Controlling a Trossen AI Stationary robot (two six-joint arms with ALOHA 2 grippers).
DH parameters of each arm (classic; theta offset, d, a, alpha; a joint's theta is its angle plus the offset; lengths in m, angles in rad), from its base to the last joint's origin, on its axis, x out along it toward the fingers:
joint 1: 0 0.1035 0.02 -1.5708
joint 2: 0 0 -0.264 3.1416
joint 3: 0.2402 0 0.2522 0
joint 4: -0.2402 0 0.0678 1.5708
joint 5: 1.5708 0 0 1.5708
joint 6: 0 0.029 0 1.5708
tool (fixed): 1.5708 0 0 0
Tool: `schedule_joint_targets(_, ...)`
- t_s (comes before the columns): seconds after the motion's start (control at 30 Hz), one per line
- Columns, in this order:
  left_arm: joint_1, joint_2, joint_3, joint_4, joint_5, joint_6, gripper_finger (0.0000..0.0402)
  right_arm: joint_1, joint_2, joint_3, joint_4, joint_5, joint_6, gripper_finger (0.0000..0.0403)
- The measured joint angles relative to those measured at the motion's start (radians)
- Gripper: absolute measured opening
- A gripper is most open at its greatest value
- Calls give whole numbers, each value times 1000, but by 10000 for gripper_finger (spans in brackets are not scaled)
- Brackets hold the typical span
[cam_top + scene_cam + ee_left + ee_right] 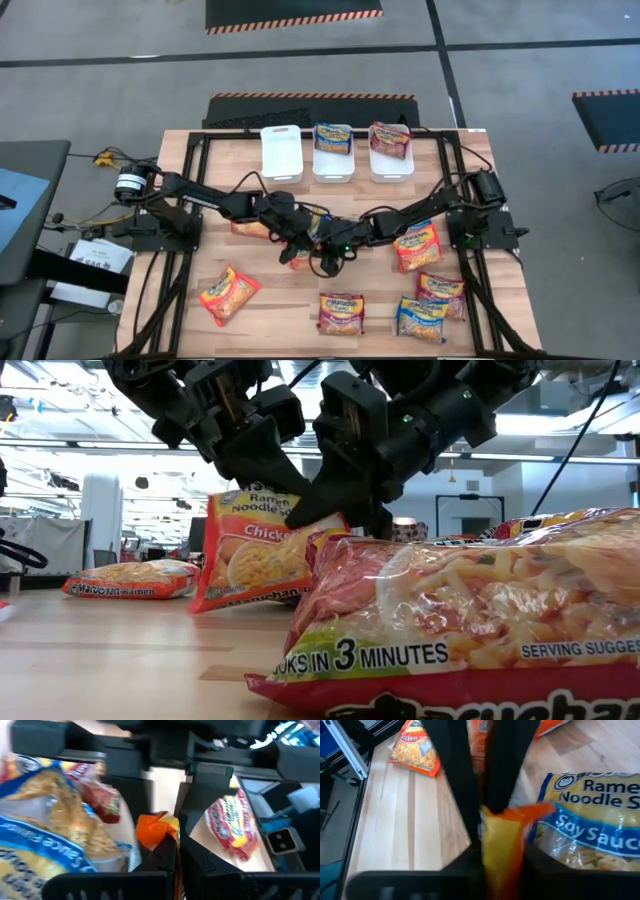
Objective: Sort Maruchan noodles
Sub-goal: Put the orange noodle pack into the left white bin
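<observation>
A dark red ramen packet (460,620) lies nearest on the wooden surface (120,660). Behind it, mid-surface, the left claw (297,247) and right claw (322,250) both pinch an upright orange chicken ramen packet (255,550).

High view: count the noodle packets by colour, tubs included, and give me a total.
Orange packets: 4, two of them partly hidden under the arms
Blue packets: 3
Dark red packets: 3
Total: 10
</observation>
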Motion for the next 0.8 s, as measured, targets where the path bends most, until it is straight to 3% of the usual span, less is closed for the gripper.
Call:
schedule_joint_targets(0.1,1,0,0,1,-28,-3,0,-1,0,0,-1,2,-2,24)
schedule_joint_targets(0.23,9,0,0,1,-5,-37,0,0,0,0,-1,4,-8,24)
schedule_joint_targets(0.4,43,0,0,4,102,-110,11,0,0,0,0,6,-20,24)
schedule_joint_targets(0.8,174,-19,3,96,358,-262,89,0,2,1,-11,-8,-53,24)
